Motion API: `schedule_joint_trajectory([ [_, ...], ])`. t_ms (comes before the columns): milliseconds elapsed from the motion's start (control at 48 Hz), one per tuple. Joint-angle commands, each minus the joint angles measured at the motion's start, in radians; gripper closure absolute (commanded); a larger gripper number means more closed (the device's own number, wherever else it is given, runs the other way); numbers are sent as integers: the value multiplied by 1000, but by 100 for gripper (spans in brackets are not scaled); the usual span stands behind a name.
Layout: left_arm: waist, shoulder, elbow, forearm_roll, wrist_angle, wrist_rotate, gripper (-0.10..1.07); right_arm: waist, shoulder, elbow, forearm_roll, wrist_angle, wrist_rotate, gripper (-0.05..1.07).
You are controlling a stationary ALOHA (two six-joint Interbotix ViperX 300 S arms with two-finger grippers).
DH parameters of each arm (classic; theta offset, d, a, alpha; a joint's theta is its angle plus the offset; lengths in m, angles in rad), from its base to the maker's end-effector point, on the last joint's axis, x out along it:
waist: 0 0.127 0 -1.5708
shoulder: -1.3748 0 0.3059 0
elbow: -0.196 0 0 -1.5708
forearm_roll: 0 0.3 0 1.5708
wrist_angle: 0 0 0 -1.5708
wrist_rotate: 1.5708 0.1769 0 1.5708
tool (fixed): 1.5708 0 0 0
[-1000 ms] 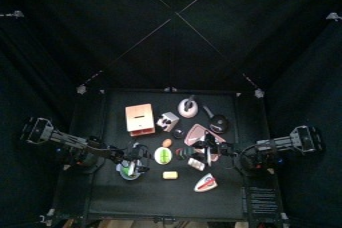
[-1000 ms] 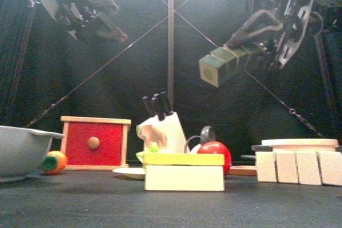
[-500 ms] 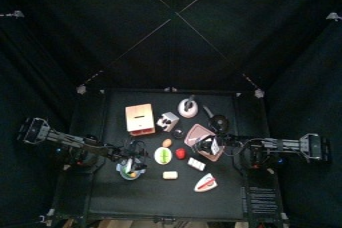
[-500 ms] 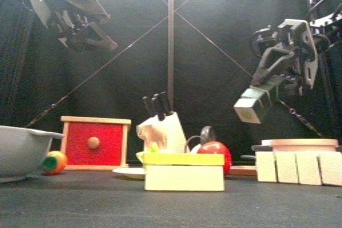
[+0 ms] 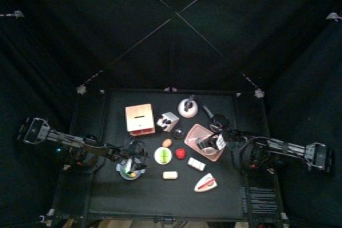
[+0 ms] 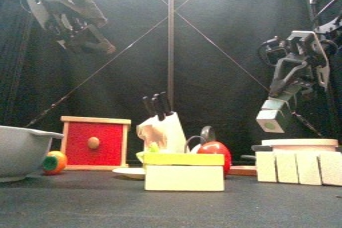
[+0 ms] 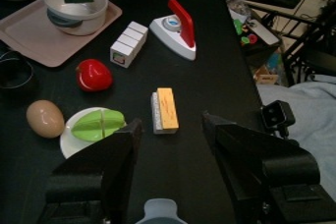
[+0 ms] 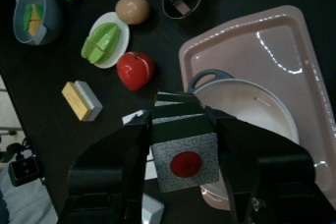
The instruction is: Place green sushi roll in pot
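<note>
Top: right arm over the tray point(image 5: 198, 132).
Front: right gripper point(image 6: 277, 110) pinches the roll point(image 6: 273, 118), held aloft.
Left wrist: left gripper point(image 7: 168, 141) spread wide, empty.
Right wrist: roll above the pot point(image 8: 257, 105) rim. Released off-centre, it could bounce out.

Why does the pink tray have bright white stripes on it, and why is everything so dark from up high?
Right wrist view: the stripes on the pink tray are probably lamp glare on its shiny surface, just past the grey block held in the right claw. Top view: the black curtains and black table give back little light, so only the coloured things stand out.
</note>
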Motion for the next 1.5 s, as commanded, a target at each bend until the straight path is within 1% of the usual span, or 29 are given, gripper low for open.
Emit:
schedule_joint_trajectory([
  [0,3,-3,-12,-2,-6,2,11,-25,-5,6,2,2,-2,43],
  [167,3,-5,-14,0,-5,3,11,-32,12,41,-2,-3,-3,42],
  [375,6,-11,-12,2,-3,5,11,-26,21,46,-3,-15,-3,38],
  [479,6,-11,-12,2,-3,5,11,-26,28,46,-2,-21,-2,31],
  [688,6,-15,-12,-2,-3,5,11,-26,40,43,-5,-32,-2,12],
  [833,6,-15,-11,-2,-3,5,11,-32,40,32,-5,-35,-2,5],
  [1479,8,-17,-11,-2,-3,5,11,-25,41,23,-8,-31,-3,5],
])
